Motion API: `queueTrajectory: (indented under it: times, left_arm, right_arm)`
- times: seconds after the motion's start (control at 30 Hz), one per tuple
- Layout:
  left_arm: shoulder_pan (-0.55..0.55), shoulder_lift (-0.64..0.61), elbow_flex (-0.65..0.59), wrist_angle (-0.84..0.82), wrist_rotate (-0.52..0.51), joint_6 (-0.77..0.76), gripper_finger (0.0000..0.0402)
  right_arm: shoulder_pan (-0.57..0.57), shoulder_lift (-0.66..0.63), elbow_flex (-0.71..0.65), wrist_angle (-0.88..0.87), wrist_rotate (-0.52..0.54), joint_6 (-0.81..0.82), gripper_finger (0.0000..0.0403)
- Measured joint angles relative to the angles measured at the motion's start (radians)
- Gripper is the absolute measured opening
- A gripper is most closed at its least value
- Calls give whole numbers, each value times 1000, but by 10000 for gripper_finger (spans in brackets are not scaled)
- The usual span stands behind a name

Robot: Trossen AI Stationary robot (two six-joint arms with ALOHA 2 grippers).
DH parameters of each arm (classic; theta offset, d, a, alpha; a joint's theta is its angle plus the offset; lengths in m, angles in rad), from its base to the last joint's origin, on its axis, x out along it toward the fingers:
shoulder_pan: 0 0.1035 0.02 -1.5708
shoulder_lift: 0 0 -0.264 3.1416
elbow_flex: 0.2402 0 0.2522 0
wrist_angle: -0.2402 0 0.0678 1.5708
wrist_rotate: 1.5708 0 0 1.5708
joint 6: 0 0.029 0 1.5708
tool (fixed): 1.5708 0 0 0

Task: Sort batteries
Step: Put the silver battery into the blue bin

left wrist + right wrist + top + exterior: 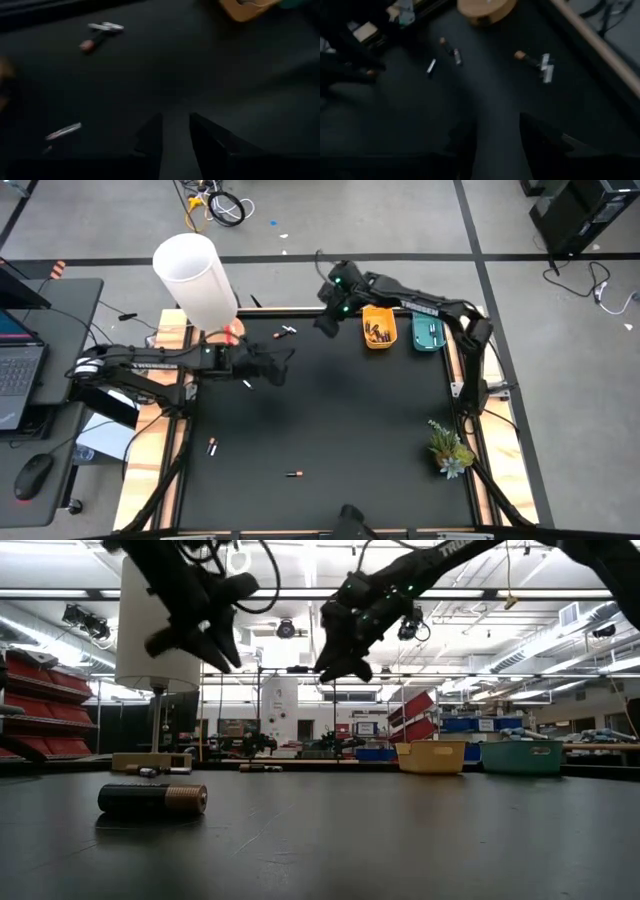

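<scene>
While both arms hang above the table's far half, the scene reads so
Left gripper (283, 364): jaws parted, empty, near the left edge
Right gripper (325, 320): jaws parted, empty, beside the yellow tray (379, 327)
Batteries: pair (287, 331) by the far edge; one (293, 474) near the front edge; one (212, 446) front-left

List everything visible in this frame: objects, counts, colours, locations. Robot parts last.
Loose batteries: at least five; white, dark and copper-tipped; scattered on the mat.
Yellow tray: one, far right of mat, dark batteries inside.
Teal tray: one, right of the yellow tray.
Lamp: one, white shade, far left corner.
Plant: one, green, right edge.
Laptop: one, side desk, with a mouse.
Left gripper: open, above mat's left.
Right gripper: open, left of the yellow tray.
</scene>
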Motion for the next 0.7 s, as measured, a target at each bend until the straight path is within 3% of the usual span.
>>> queueTrajectory:
  times: [0.2, 0.4, 0.7]
  left_arm:
    - [191, 67, -84, 240, 227, 141, 87]
    - [307, 210, -53, 332, 231, 224, 95]
    - [354, 442, 70, 491, 176, 255, 186]
  right_arm:
    - [-15, -87, 1, -55, 60, 0, 155]
    - [-16, -189, 1, -144, 84, -29, 155]
    - [-45, -281, 1, -171, 79, -49, 155]
